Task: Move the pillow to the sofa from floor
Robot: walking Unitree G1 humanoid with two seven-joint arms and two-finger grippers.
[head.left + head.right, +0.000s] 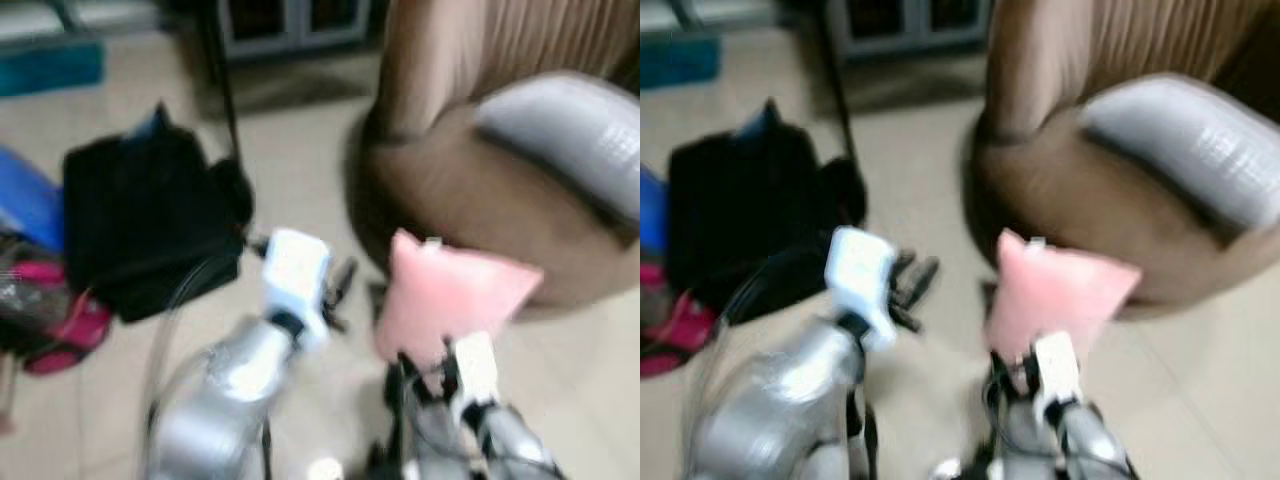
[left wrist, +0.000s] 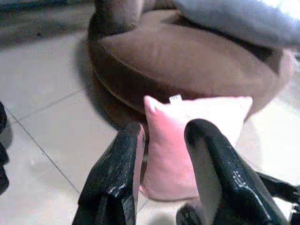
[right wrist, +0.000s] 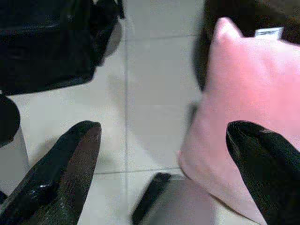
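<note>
The pink pillow (image 1: 450,295) stands upright on its edge in front of the round brown sofa (image 1: 450,190), close to its base; it rests on the floor. My right gripper (image 3: 161,131) is just below and in front of it, open wide, one fingertip (image 3: 262,159) overlapping the pillow's (image 3: 248,93) lower part. My left gripper (image 2: 166,131) is open and holds nothing, pointing at the pillow (image 2: 187,140) from its left, a short way off. The eye views are blurred.
A grey cushion (image 1: 570,130) lies on the sofa seat. To the left on the tiled floor sit a black bag (image 1: 150,220), a pink item (image 1: 60,330) and something blue (image 1: 25,200). A dark cabinet (image 1: 290,25) stands at the back.
</note>
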